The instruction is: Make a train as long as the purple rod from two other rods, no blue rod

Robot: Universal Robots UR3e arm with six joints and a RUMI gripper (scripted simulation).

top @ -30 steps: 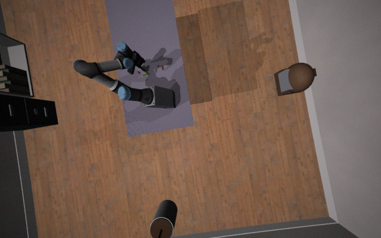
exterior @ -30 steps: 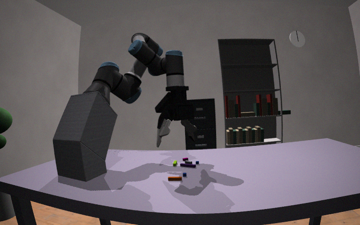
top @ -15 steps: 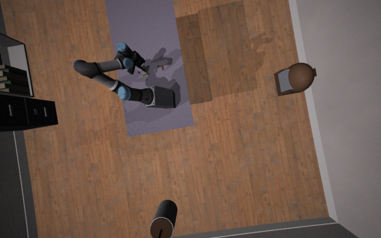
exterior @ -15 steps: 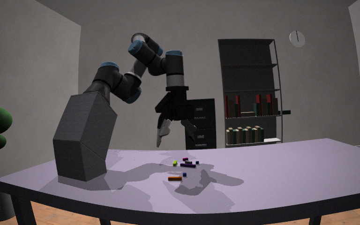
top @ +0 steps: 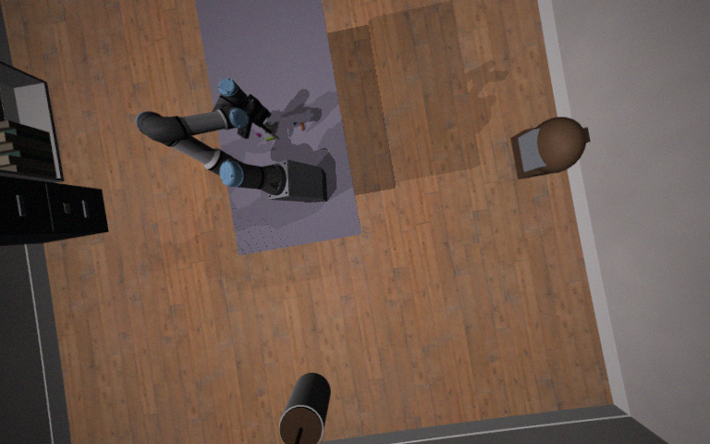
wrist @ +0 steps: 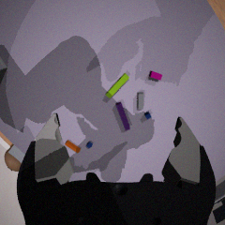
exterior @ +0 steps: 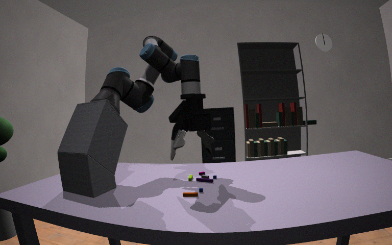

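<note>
My gripper [exterior: 192,147] hangs open and empty, high above a cluster of small rods on the lilac table; its fingers frame the wrist view [wrist: 114,145]. The purple rod [wrist: 123,115] [exterior: 204,180] lies flat in the middle. A lime rod [wrist: 117,85] [exterior: 190,177] lies just beyond its end. A short grey rod [wrist: 140,100] [exterior: 205,176] lies beside it, and a magenta rod [wrist: 156,75] [exterior: 201,173] further off. An orange rod [wrist: 72,146] [exterior: 190,194] lies apart, with a blue rod [wrist: 89,144] [exterior: 200,190] next to it. Another blue rod [wrist: 147,114] [exterior: 214,176] sits by the grey one.
The arm's dark base block [exterior: 89,150] stands on the table to the left of the rods. A bookshelf [exterior: 273,101] and a filing cabinet [exterior: 221,134] stand behind the table, well away from it.
</note>
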